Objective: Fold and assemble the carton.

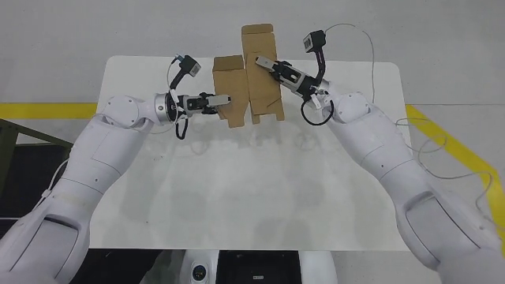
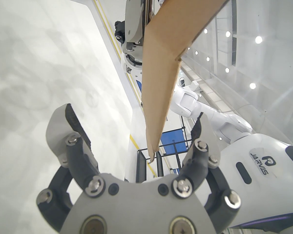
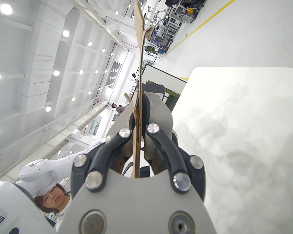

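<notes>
The carton [image 1: 263, 96] is a flattened brown cardboard sheet with loose flaps, held up above the back middle of the white table [image 1: 237, 197]. My right gripper [image 1: 261, 62] is shut on its panel from the right side. In the right wrist view the carton [image 3: 139, 49] runs edge-on between the shut fingers of the right gripper [image 3: 138, 99]. My left gripper [image 1: 224, 101] sits at the carton's near-left flap. It stands open in the left wrist view [image 2: 134, 118], and the narrow end of the carton [image 2: 158, 69] hangs between its fingers [image 2: 72, 122], apart from both pads.
The table's far edge [image 1: 347, 64] runs just behind the carton. A thin cable [image 1: 359, 35] loops off the right wrist. Yellow floor tape [image 1: 43, 110] lies beyond the table's left and right sides.
</notes>
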